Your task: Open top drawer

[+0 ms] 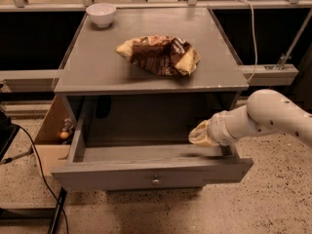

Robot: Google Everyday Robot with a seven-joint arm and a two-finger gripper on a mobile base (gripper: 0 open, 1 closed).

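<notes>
Currently the hand [200, 134] hovers just over the open top drawer [112, 175].

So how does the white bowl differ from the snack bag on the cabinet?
The bowl is white and round; the snack bag is brown and yellow and crumpled. The bowl stands upright at the back left corner; the snack bag lies flat nearer the middle. The bowl is the smaller. Both rest on the grey cabinet top. The gripper is below, at the open top drawer's right side.
</notes>
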